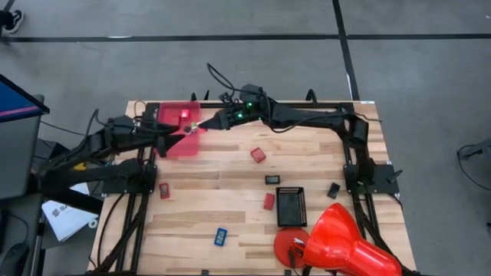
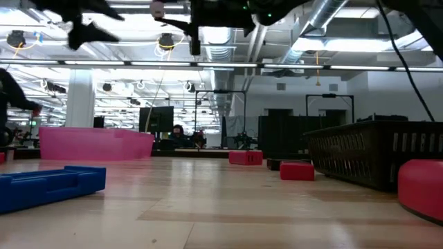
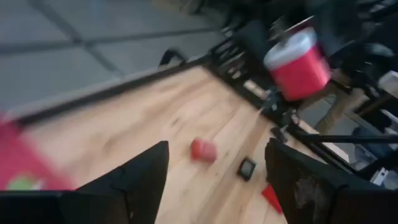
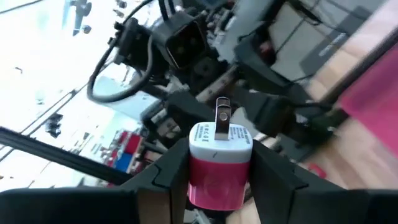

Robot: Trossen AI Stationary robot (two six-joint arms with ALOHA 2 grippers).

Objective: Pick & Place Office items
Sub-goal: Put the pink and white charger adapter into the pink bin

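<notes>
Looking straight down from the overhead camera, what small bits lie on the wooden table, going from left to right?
Red block → blue piece → red block → black rectangular tray → small black piece. The pieces just left of the tray overlap each other in order, so I leave them out.

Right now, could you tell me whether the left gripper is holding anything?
No, in the left wrist view the left gripper stands open with a red block and a small black piece on the table showing between its fingers.

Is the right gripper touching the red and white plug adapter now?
Touching. In the right wrist view, the right gripper has its two dark fingers pressed against both sides of the red and white plug adapter.
</notes>
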